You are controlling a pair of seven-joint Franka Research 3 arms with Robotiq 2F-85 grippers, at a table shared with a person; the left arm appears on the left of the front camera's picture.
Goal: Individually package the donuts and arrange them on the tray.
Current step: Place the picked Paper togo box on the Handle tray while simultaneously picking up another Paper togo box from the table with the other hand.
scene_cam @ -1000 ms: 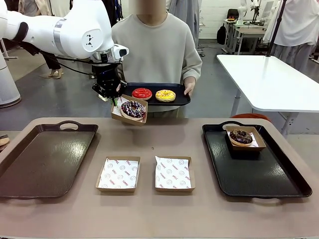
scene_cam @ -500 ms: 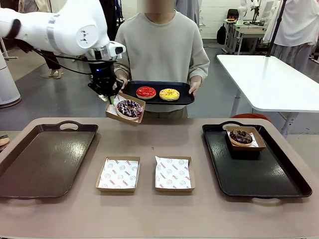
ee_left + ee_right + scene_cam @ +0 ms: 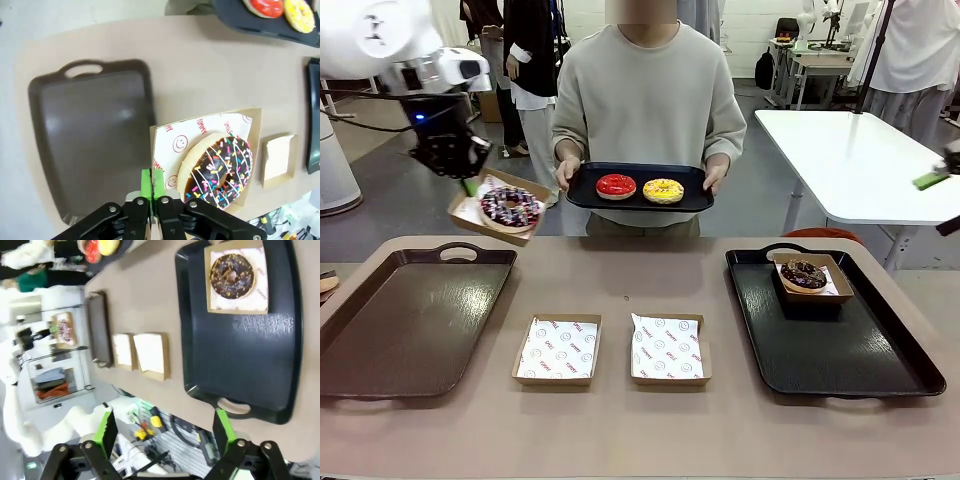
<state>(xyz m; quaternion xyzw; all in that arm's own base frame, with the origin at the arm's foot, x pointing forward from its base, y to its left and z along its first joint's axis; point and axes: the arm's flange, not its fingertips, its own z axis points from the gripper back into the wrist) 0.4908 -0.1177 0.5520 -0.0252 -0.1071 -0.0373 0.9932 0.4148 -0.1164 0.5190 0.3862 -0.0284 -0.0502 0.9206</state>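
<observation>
My left gripper [image 3: 469, 183] is shut on the edge of a cardboard box [image 3: 250, 122], holding it in the air above the far end of the brown tray [image 3: 410, 320]. In that box lies a chocolate donut with coloured sprinkles [image 3: 510, 208] [image 3: 220, 170]. The person holds a black tray [image 3: 638, 202] with a red donut [image 3: 616, 186] and a yellow donut [image 3: 663, 190]. A dark chocolate donut [image 3: 804, 273] [image 3: 231, 274] sits boxed at the far end of the black tray [image 3: 840, 350]. High above that tray, my right gripper [image 3: 165, 432] is open and empty.
Two empty paper-lined boxes [image 3: 558, 348] [image 3: 667, 347] sit side by side mid-table between the trays. A white table [image 3: 860, 160] stands behind on the right. One green finger pad [image 3: 930, 180] of my right gripper shows at the front view's right edge.
My left arm has carried the boxed sprinkled donut leftwards, from in front of the person to above the brown tray's far end. My right gripper's finger has come into the front view.
</observation>
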